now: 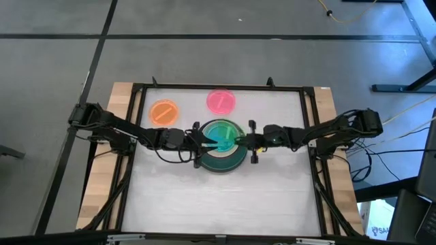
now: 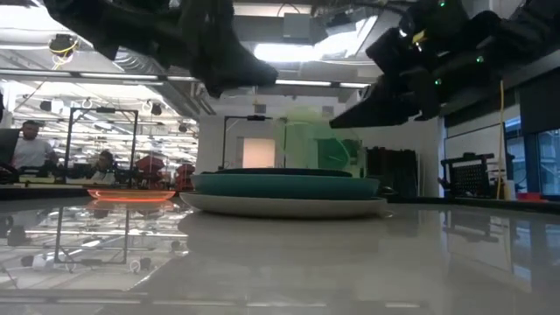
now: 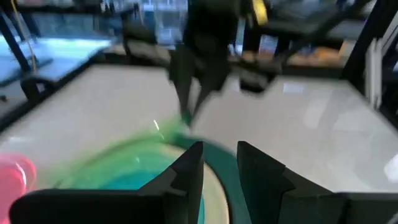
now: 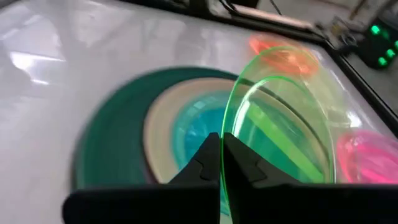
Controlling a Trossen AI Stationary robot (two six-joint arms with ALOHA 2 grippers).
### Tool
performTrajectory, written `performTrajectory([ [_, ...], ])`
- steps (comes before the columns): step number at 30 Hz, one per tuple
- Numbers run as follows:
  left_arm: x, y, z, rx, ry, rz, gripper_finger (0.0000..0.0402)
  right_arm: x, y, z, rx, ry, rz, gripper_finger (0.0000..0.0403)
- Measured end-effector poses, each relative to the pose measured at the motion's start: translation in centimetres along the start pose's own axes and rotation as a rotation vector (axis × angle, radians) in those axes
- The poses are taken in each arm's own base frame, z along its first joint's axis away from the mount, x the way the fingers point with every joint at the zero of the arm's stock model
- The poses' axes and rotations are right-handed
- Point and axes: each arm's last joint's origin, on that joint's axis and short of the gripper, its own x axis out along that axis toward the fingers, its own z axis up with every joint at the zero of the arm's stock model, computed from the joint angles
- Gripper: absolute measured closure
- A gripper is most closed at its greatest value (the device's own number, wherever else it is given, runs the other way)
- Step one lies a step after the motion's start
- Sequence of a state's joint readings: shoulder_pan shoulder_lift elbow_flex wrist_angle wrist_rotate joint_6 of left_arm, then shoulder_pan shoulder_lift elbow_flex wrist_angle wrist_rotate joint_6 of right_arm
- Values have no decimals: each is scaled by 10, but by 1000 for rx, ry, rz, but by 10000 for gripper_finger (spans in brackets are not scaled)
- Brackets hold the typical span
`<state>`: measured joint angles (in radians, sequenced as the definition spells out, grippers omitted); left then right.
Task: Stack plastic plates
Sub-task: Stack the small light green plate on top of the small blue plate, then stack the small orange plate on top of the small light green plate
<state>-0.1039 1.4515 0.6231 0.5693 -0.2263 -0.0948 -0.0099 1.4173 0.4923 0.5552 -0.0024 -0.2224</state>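
A stack of plates (image 1: 219, 158) sits mid-table; in the right wrist view a dark green plate (image 4: 112, 143), a peach one (image 4: 163, 134) and a cyan one (image 4: 199, 127) show in it. The clear light green plate (image 4: 280, 124) is tilted above the stack (image 2: 284, 188) and looks hazy in the low view (image 2: 313, 140). My right gripper (image 1: 240, 141) is shut on its rim. My left gripper (image 1: 204, 139) is open at the stack's left side, its fingers (image 3: 186, 174) just short of the green plate (image 3: 124, 162). An orange plate (image 1: 164, 112) and a pink plate (image 1: 221, 101) lie flat on the table behind. My right gripper (image 4: 222, 149) pinches the light green plate's rim (image 4: 227, 121) between its two fingers, on the plate's right-hand edge. It comes level from the table's right side. The plate is lifted and stands steeply tilted over the stack, its far edge hanging down from the fingers.
The table's frame rail (image 1: 218, 86) runs along the far edge behind the orange plate (image 4: 283, 53) and the pink plate (image 4: 370, 158). White tabletop (image 1: 218, 204) lies open toward the near edge. People sit in the room beyond (image 2: 31, 149).
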Motion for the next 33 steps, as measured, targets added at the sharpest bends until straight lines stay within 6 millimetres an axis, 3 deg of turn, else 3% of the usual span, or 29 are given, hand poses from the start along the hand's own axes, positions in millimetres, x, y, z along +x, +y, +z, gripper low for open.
performTrajectory([
  [10, -34, 19, 28, 9, -1, 54, 311, 16, 11, -13, 77, 14, 31, 399],
  [15, -45, 36, 30, 10, 44, 190, 292, 32, 13, -11, 93, 22, 81, 357],
  [23, -55, 66, 6, 31, 327, 395, 246, 48, 12, -3, 97, 28, 115, 258],
  [33, -73, 85, -24, -119, 651, 540, 246, 51, 9, 12, 21, -35, 110, 237],
])
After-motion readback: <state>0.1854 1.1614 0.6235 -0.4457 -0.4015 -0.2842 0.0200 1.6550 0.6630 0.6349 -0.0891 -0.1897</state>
